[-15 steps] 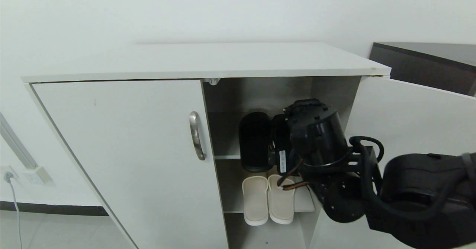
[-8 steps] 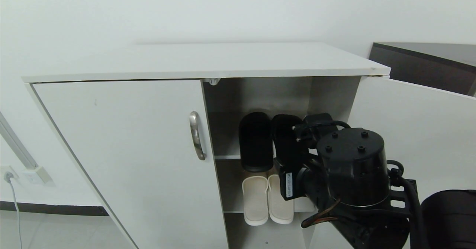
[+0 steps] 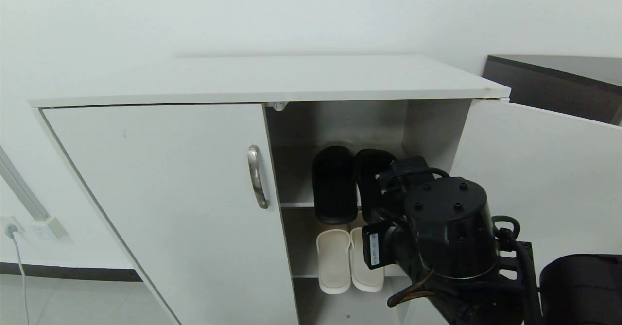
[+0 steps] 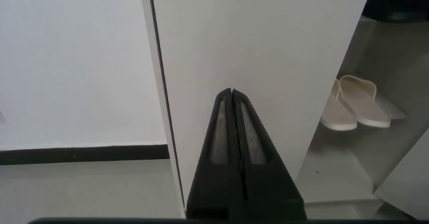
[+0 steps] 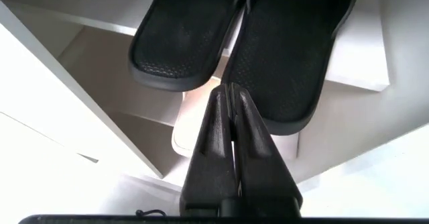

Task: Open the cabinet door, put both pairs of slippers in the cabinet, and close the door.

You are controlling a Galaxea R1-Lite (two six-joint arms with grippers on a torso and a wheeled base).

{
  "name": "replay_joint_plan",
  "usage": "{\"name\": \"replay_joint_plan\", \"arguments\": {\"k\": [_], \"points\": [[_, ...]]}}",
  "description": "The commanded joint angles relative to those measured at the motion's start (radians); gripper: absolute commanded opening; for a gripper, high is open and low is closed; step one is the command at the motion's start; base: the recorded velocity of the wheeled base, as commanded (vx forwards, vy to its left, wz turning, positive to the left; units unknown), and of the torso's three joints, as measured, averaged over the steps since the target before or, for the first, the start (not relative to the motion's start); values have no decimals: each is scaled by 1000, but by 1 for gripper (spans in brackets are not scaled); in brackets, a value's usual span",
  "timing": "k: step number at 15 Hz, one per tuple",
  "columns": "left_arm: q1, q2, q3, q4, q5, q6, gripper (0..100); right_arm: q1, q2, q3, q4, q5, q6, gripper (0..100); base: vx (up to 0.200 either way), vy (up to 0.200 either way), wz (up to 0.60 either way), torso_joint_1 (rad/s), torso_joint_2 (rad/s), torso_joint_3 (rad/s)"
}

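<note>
The white cabinet (image 3: pixel 267 79) has its left door (image 3: pixel 160 194) closed and its right door (image 3: pixel 539 169) swung open. A black pair of slippers (image 3: pixel 335 184) lies on the upper shelf, and a cream pair (image 3: pixel 335 262) on the shelf below. My right arm's wrist (image 3: pixel 447 228) hangs in front of the opening, low and to the right. In the right wrist view, my right gripper (image 5: pixel 231 88) is shut on nothing, just short of the black slippers (image 5: pixel 181 29). My left gripper (image 4: pixel 231 92) is shut and empty, facing the closed left door, with the cream slippers (image 4: pixel 355 103) off to one side.
A metal handle (image 3: pixel 256 177) sits on the closed left door's inner edge. Dark furniture (image 3: pixel 559 82) stands behind the open door at the right. A wall socket with a cable (image 3: pixel 9 230) is low on the left. There is open floor in front of the cabinet.
My right arm has pulled back out of the cabinet opening, down and to the right. Both black slippers stay on the upper shelf.
</note>
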Motion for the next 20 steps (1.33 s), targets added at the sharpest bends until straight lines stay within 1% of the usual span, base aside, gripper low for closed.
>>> {"name": "replay_joint_plan", "arguments": {"k": [1,12,15,20], "points": [[0,1,0,0,0,0,0,0,8,2,1,-1,0,0,-200,0,0,7,2,-2],[0,1,0,0,0,0,0,-1,17,27,1,1,-3,0,-200,0,0,2,2,1],[0,1,0,0,0,0,0,-16,31,38,1,8,-3,0,-200,0,0,1,4,4],[0,1,0,0,0,0,0,-21,44,47,1,8,0,0,0,0,0,0,0,0]]}}
